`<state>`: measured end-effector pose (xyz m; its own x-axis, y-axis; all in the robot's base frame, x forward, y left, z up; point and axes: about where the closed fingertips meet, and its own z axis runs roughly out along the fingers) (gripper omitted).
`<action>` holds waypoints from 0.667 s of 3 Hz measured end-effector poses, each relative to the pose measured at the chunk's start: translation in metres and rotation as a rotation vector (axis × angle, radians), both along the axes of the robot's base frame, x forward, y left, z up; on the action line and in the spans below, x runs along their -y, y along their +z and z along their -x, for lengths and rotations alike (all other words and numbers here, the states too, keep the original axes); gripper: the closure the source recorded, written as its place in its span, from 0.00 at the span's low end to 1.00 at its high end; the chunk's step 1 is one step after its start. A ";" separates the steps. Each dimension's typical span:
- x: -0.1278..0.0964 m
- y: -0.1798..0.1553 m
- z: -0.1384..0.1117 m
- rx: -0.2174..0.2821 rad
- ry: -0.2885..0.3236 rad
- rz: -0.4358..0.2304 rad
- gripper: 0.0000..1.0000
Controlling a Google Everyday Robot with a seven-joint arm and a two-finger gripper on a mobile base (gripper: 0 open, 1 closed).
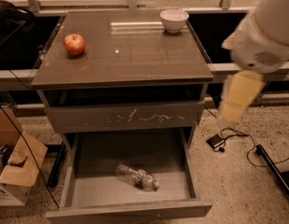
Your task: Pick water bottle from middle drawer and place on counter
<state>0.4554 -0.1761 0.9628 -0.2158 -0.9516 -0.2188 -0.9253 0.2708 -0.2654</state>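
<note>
The water bottle (136,176) lies on its side on the floor of the open middle drawer (98,190), cap end towards the front right. The counter (135,55) is the glossy grey-brown top slab above it. My gripper (237,99) is the pale yellowish end of the white arm at the right of the camera view. It hangs in the air beside the cabinet's right edge, about level with the scratched drawer front, well above and to the right of the bottle. It holds nothing that I can see.
A red apple (74,44) sits at the counter's left and a white bowl (174,20) at its back right. A closed drawer front with pale scratches (126,117) is above the open drawer. A cardboard box (16,169) stands left; cables and a plug (216,142) lie right.
</note>
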 end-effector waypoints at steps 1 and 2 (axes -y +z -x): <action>-0.117 -0.098 -0.052 -0.053 0.112 0.032 0.00; -0.248 -0.206 -0.099 -0.065 0.232 0.034 0.00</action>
